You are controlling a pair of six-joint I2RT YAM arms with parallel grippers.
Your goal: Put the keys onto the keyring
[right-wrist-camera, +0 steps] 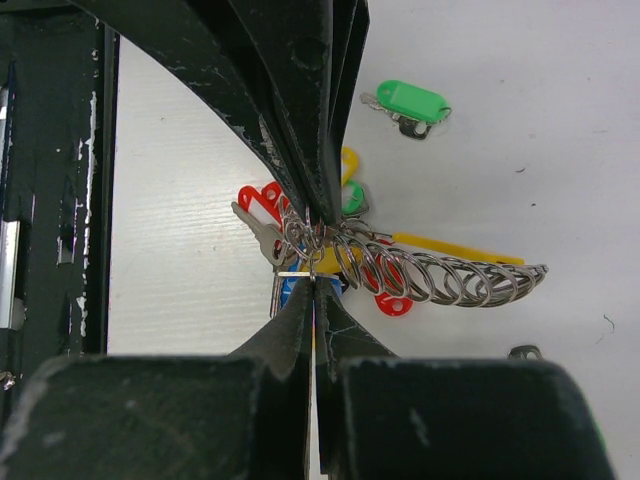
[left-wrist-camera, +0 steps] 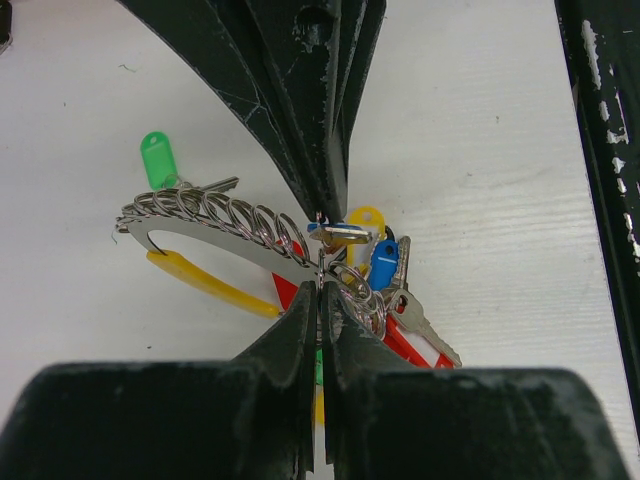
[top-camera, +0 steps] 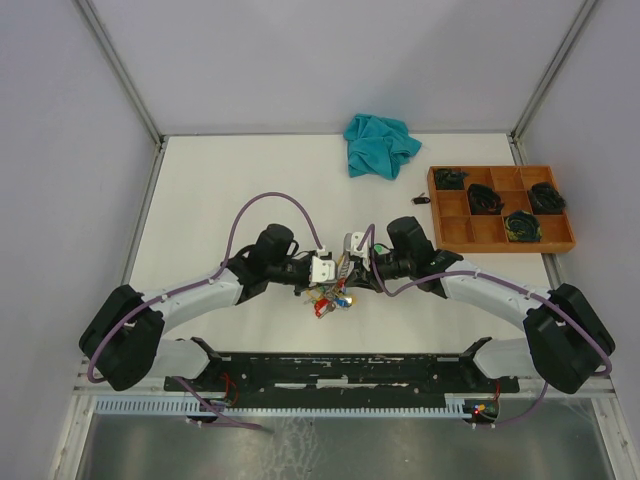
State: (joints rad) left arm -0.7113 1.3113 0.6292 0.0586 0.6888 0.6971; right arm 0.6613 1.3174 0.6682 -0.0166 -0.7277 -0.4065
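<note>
**A:** Green tag first. A loose key [left-wrist-camera: 158,160] lies flat on the table [left-wrist-camera: 480,150], far left in the left wrist view. In the right wrist view it sits well apart from the bunch.

**B:** Next along?

**A:** The keyring [left-wrist-camera: 215,243], a silver arc strung with a row of small loops [left-wrist-camera: 210,212]. It reaches from near that key across to the pinch point, and a long yellow tag [left-wrist-camera: 205,278] shows under it.

**B:** Who has hold of it?

**A:** Both, I judge. The left gripper [left-wrist-camera: 321,292] comes up from the bottom of its own view, fingers pressed together with only a hairline between them. The right gripper [right-wrist-camera: 313,288] meets it tip to tip, closed just as tightly. The wire passes between both pairs, so each seems clamped on the keyring at nearly the same spot.

**B:** And right of the pinch?

**A:** Keys [left-wrist-camera: 383,262] already threaded, with blue, red and yellow tags, bunched toward the base rail [left-wrist-camera: 600,200].

**B:** So what does the next move turn on?

**A:** The loose key lies on the side of the keyring away from the rail. Its length runs roughly along the ring's long axis, and that axis runs square to the line of the two arms. The right arm looks nearer, but neither is free — one would have to let go to fetch it.
</note>
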